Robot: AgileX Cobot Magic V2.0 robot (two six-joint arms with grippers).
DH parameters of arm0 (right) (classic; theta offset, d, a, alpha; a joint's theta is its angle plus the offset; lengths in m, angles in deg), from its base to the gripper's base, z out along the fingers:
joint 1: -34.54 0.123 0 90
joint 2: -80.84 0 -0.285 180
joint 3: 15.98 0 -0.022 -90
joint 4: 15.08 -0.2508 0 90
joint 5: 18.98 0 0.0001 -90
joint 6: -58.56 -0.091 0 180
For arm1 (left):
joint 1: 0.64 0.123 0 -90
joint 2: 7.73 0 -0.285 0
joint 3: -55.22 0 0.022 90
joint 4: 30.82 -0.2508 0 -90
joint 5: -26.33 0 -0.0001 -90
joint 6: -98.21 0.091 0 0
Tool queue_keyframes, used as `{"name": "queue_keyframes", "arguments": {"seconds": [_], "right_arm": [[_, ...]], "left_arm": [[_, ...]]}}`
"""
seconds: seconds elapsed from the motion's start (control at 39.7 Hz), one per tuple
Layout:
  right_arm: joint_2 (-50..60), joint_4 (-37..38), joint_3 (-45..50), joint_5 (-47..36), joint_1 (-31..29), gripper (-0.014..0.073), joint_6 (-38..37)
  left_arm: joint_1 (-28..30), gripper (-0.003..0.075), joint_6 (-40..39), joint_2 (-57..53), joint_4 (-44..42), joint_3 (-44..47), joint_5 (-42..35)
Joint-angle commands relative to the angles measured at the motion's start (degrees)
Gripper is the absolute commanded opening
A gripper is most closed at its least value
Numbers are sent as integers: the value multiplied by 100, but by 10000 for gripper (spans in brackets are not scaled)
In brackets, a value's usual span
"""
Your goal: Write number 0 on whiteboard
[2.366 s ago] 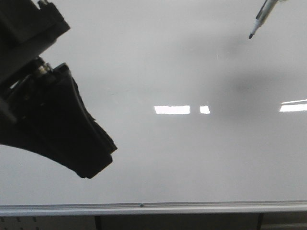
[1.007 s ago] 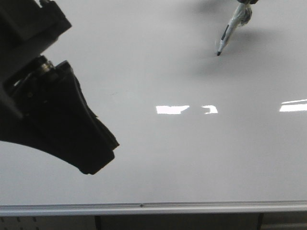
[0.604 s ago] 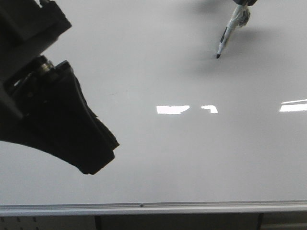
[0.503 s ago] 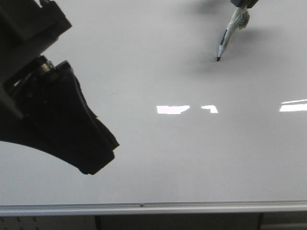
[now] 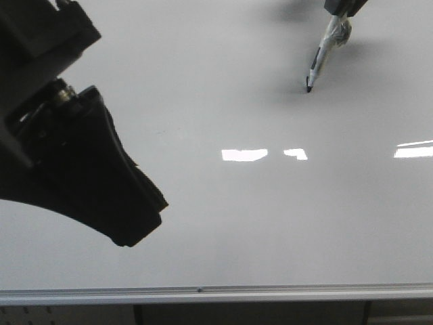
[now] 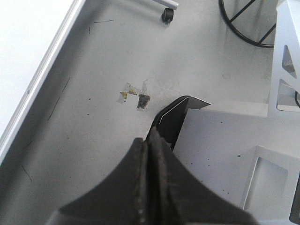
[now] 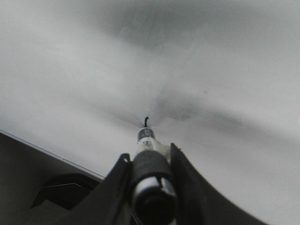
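Observation:
The whiteboard (image 5: 223, 223) is glossy white-grey and fills the front view, with a silver rail (image 5: 203, 294) along its near edge. My right gripper (image 7: 149, 152) is shut on a white marker (image 5: 323, 54) and shows only as a dark edge (image 5: 344, 5) at the top of the front view. The marker's black tip (image 5: 308, 88) rests on the board at the upper right. A short black stroke (image 7: 146, 120) runs off the tip. No number 0 shows. My left gripper (image 6: 151, 138) is shut on nothing, and its dark arm (image 5: 74, 169) hangs over the board's left side.
Bright rectangular light reflections (image 5: 243, 155) lie across the board's middle and right. The left wrist view looks past the board's edge (image 6: 42, 79) down to a grey floor (image 6: 103, 61), a white frame (image 6: 243, 140) and a caster wheel (image 6: 166, 16).
The marker came in from the upper right, moved left, then its tip slid a little toward the near rail during the last second. The left arm has stayed still.

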Motion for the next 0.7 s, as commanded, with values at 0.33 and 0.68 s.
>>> {"name": "queue_keyframes", "arguments": {"seconds": [0.33,0.68], "right_arm": [[6,-12,-186,-260,-19,-58,11],[51,438,-191,-267,-31,-58,6]], "left_arm": [[-24,-20,-44,-165,186,-173,-198],[-24,-20,-44,-165,186,-173,-198]]}}
